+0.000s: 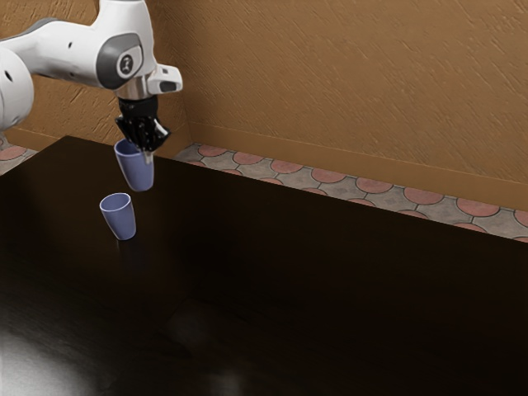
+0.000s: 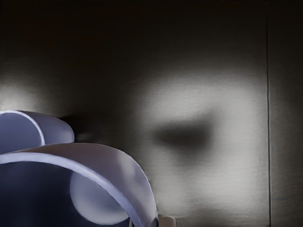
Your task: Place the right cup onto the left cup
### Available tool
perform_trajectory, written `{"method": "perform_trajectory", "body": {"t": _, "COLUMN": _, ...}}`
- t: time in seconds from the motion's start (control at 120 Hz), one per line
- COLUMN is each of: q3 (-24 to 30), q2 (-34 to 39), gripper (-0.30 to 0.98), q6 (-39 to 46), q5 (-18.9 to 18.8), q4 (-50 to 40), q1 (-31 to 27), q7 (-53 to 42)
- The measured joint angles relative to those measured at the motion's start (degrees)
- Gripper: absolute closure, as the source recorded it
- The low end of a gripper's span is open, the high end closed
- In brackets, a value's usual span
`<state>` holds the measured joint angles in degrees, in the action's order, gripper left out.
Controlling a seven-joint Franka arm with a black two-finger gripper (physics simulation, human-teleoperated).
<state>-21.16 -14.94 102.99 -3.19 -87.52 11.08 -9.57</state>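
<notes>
The fingers (image 1: 148, 156) pinch one cup (image 1: 138, 173) by its wall. That leaves its base free to enter the other cup (image 1: 121, 221).

Near cup (image 2: 116, 165): blue, partly seen; dark inside, with one pale, rounded patch (image 2: 94, 201). Far cup (image 2: 54, 128): blue, partly overlapped by the near one; contact unclear. Table (image 2: 213, 71): dark, sheened; one soft shadow (image 2: 187, 136), one thin, straight line (image 2: 268, 118). Tan piece (image 2: 167, 221): small, beside the near cup's wall; identity unclear.
</notes>
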Motion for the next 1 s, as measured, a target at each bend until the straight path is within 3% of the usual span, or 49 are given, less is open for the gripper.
{"method": "perform_trajectory", "body": {"t": 0.292, "q3": -3.0, "q2": -2.0, "gripper": 0.79, "q6": -0.1, "q5": 0.5, "q4": 3.1, "q1": -2.2, "q7": -4.2}}
{"method": "perform_trajectory", "body": {"t": 1.0, "q3": -2.5, "q2": -7.3, "gripper": 0.79, "q6": 0.1, "q5": 4.8, "q4": 3.5, "q1": -8.4, "q7": -10.4}}
